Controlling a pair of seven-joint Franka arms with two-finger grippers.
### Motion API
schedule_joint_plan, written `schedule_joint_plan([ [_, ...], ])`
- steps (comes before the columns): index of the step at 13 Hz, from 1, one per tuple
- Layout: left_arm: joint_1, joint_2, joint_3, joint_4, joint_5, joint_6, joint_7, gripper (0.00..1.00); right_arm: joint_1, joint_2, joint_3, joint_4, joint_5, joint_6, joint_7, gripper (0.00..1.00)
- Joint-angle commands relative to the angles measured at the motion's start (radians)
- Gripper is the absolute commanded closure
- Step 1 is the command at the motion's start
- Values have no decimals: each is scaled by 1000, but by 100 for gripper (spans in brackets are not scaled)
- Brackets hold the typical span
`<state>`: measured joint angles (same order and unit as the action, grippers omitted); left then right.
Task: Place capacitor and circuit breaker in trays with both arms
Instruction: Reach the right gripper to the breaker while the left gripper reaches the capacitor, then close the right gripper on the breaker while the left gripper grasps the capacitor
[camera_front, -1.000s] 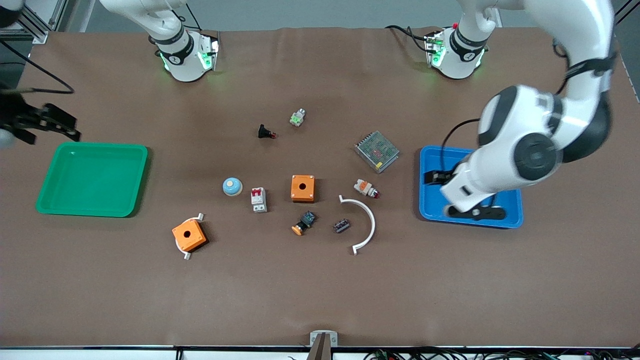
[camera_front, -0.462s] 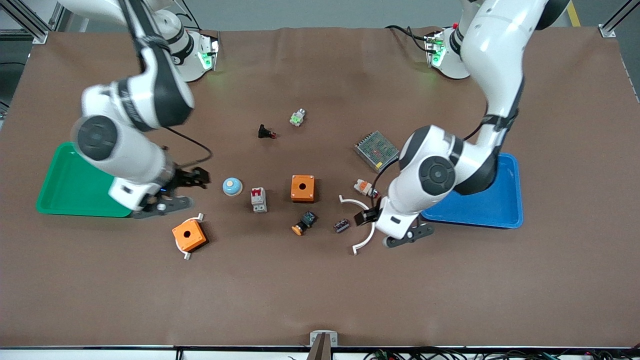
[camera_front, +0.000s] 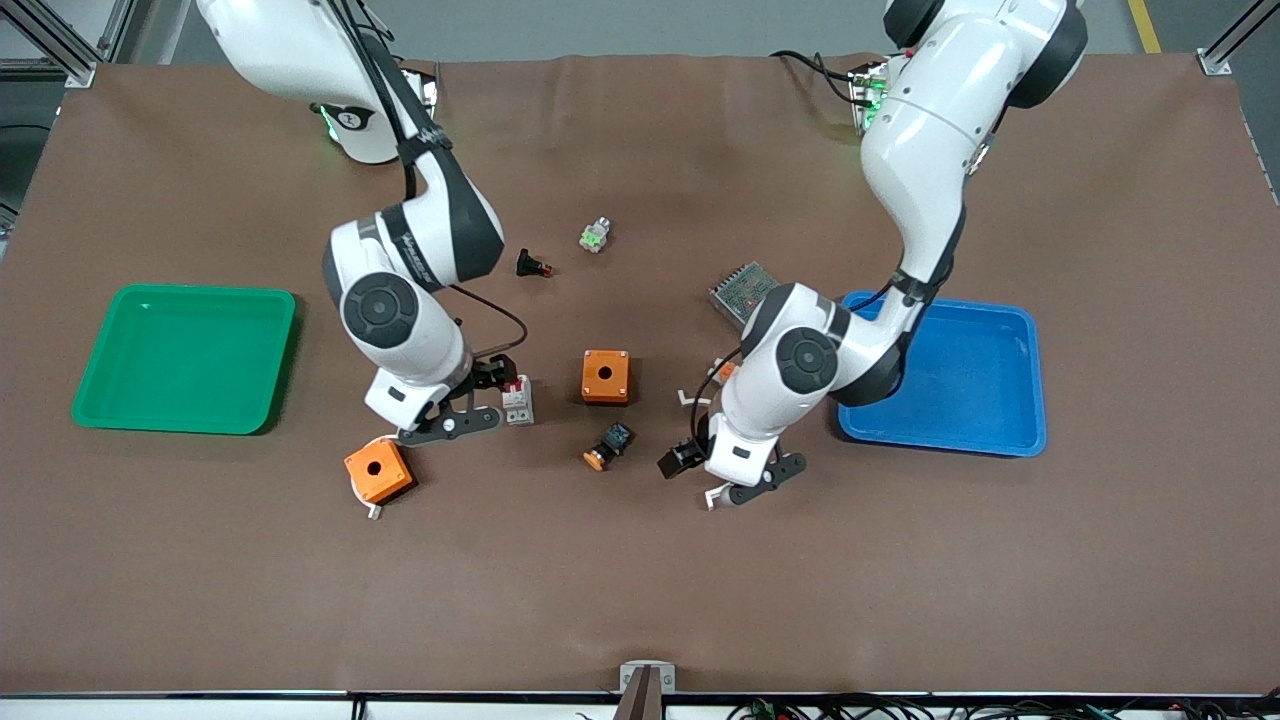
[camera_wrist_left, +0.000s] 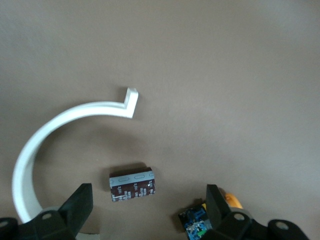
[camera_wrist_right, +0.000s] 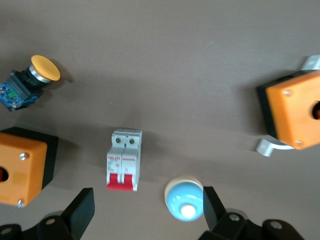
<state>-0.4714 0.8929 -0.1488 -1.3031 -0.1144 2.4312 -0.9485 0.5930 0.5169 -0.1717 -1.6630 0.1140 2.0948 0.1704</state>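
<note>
Green tray sits at the right arm's end of the table, and we see the right gripper hanging over the circuit breaker, which lies on the mat between an orange box and a second orange box. From the front the arm covers a pale blue button; the right wrist view shows it just beside the breaker, with the fingers spread wide and holding nothing. Toward the blue tray, the left gripper hovers over the capacitor, hidden from the front. The left wrist view shows it lying on the mat beside a white curved bracket, fingers wide apart and empty.
</note>
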Motion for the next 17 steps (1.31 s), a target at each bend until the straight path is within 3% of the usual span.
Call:
schedule_joint_plan([
  [1,-93,64,92,68,-16,0,-12,0,19,60,-11,12,39,54,3,8],
  [3,-141,89,147,68,-16,0,-4,0,33,87,-11,12,78,80,1,8],
  [5,-151,101,156,67,-11,0,-3,0,56,113,-12,11,79,106,1,9],
  [7,-154,103,158,65,-8,0,0,6,64,126,-12,8,79,110,0,17],
  [9,-153,101,158,67,-10,0,11,45,65,135,-12,5,78,113,-2,30],
  [11,-154,98,164,67,-8,0,19,73,64,138,-14,3,76,111,-3,50],
  [14,-147,77,170,62,-10,-1,39,95,57,134,-14,3,73,96,-2,83],
  [16,-129,14,172,35,-8,-24,42,100,60,83,-17,6,75,65,6,96],
  [17,-80,-26,169,9,-5,-52,69,100,51,31,-20,8,73,26,38,97],
])
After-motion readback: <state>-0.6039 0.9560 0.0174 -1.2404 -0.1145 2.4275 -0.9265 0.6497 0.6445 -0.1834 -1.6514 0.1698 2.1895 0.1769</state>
